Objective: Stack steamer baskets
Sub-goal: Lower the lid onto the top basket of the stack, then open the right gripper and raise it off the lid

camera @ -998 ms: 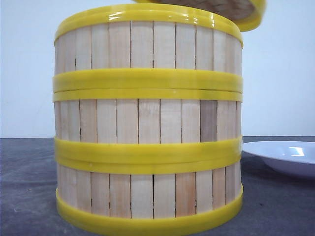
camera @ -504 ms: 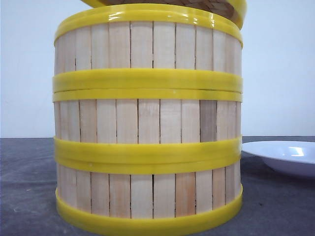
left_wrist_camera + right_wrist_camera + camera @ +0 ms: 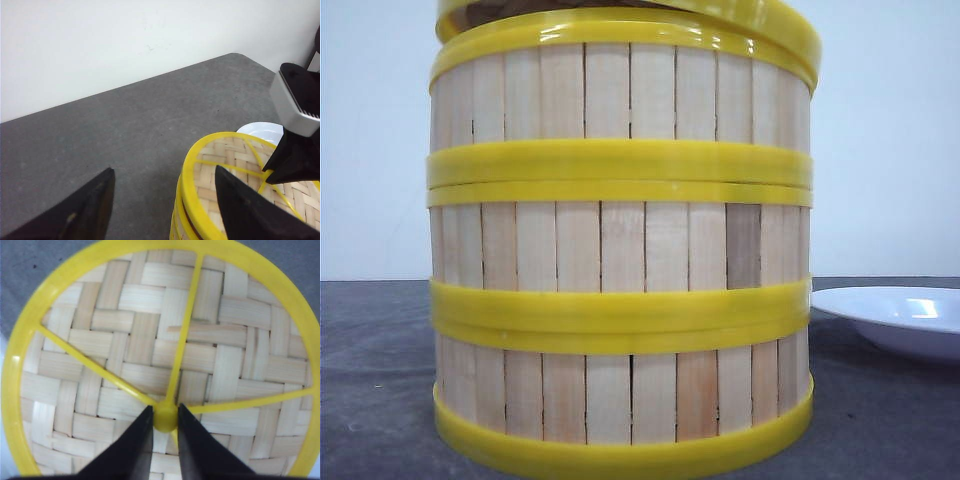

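Steamer baskets [image 3: 620, 250]: 3 stacked in one column, close to front cam, centre of the worktop [image 3: 370, 380]; pale slat walls, yellow rims meeting w/ no visible gap; bottom one sits flat on the grey surface.
Lid [image 3: 165, 355]: woven bamboo w/ yellow rim & yellow spokes to a centre knob; on top of the stack, slightly tilted in front view, its left edge just above the top basket's rim, right edge overhanging a bit; can't tell if fully seated.
Right gripper [image 3: 164, 425]: above lid centre, fingers [image 3: 135, 445] clenched either side of the yellow knob, touching it; holding the lid.
Left gripper [image 3: 162, 200]: near the stack's left side, up at lid height, fingers [image 3: 90, 205] spread wide, released, nothing between them; one finger over bare worktop, the other over the lid's edge.
Plate [image 3: 900, 320]: white, on worktop right of the stack, farther back, apart from it; partly cut off by frame edge.
Wall [image 3: 880, 150]: plain white, behind far edge of worktop.
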